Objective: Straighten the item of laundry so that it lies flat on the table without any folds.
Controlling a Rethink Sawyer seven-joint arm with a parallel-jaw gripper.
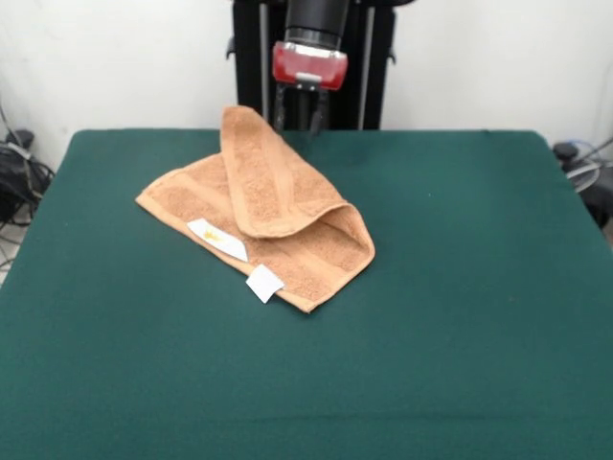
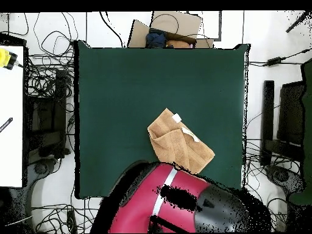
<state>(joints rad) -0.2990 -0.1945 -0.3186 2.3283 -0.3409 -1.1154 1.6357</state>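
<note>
Gripper [image 1: 299,120] state cannot be told: in the front view only dark parts show below the arm's red band [image 1: 308,64], at the far edge of the table [image 1: 460,287], just behind the towel's raised peak, and whether they touch the cloth cannot be made out. In the overhead view the red and black arm [image 2: 183,204] covers the near part of the table and hides the gripper.

The orange-tan terry towel [image 1: 278,206] lies on the dark green table, toward the robot's side and somewhat left of centre in the front view. It is not flat. One corner is folded up and over the rest, forming a tall flap [image 1: 257,163] that rises to a rounded peak near the table's far edge and curls down onto the lower layer. The lower layer spreads out as a slanted band, and a woven border stripe runs along it. Two white tags sit on its camera-facing edge: a longer one [image 1: 218,239] lying on the cloth and a small square one [image 1: 263,283] hanging over onto the felt.

Cables [image 2: 49,79] lie on the floor beside the table in the overhead view.
</note>
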